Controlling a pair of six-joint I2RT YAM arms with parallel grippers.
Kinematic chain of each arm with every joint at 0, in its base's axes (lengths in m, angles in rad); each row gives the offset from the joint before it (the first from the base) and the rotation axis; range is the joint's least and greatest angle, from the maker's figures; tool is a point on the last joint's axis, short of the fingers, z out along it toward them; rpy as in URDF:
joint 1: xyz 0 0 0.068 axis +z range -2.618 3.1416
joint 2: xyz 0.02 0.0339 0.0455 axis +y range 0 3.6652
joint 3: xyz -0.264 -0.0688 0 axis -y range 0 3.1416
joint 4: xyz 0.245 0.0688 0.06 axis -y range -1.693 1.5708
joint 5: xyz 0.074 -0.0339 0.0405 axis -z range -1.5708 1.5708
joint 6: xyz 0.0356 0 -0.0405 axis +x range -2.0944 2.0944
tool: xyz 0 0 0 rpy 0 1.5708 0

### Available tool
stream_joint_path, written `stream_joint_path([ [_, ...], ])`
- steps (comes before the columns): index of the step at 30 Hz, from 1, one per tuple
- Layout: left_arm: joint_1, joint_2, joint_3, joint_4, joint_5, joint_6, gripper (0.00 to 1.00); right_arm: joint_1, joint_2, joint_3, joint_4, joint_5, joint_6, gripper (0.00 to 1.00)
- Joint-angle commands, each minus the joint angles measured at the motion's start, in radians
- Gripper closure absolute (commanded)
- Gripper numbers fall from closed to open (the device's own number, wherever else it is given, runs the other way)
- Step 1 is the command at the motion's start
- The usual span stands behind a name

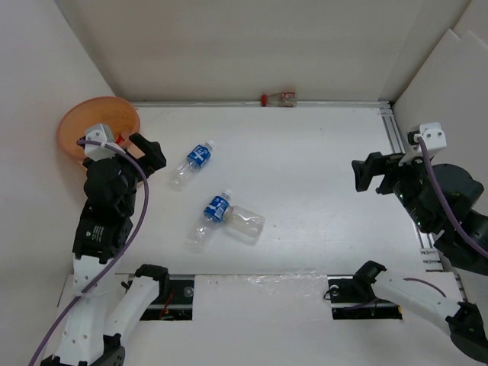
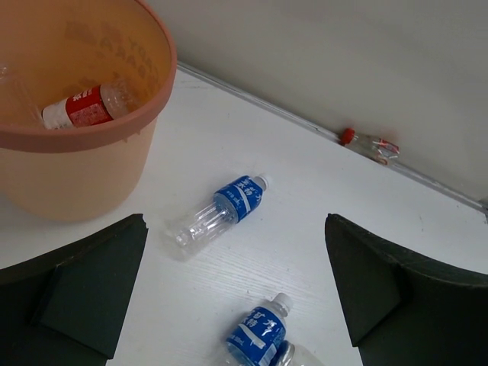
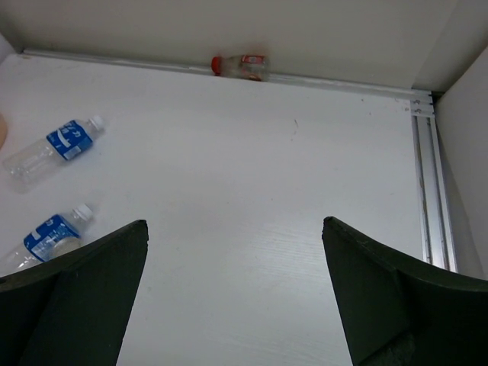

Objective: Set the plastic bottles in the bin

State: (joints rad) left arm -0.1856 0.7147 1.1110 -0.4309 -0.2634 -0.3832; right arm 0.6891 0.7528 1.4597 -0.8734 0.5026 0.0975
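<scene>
We see both tools spread wide, holding nothing: left gripper (image 2: 235, 252) just beside the bin (image 1: 70, 126) at 10 o'clock, right gripper (image 3: 232, 229) at 3. A red-label bottle (image 2: 82, 107) lies inside the bin. Upper blue bottle (image 1: 191, 163), lower blue bottle (image 1: 210, 217) and the clear bottle (image 1: 245, 223) touching it lie left of centre. Red-cap bottle (image 1: 279, 98) lies at 12 against the back wall.

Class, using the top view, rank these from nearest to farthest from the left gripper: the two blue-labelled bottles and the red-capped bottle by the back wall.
From the left gripper:
1. Upper blue-labelled bottle, just to its right.
2. Lower blue-labelled bottle, further right, toward the near edge.
3. Red-capped bottle, against the back wall.
</scene>
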Motion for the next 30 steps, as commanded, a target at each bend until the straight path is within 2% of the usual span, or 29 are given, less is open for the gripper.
stream_joint_path([
  [1, -0.005, -0.017, 0.024, 0.035, -0.019, -0.008, 0.00, 0.010, -0.004, 0.007, -0.050, 0.042, -0.005, 0.00],
  [12, -0.005, -0.072, -0.135, 0.093, -0.076, -0.008, 0.00, 0.010, -0.024, -0.032, -0.030, 0.106, -0.015, 0.00],
  [30, -0.005, -0.063, -0.154, 0.121, -0.057, -0.017, 0.00, 0.010, 0.008, -0.032, 0.020, 0.106, -0.042, 0.00],
])
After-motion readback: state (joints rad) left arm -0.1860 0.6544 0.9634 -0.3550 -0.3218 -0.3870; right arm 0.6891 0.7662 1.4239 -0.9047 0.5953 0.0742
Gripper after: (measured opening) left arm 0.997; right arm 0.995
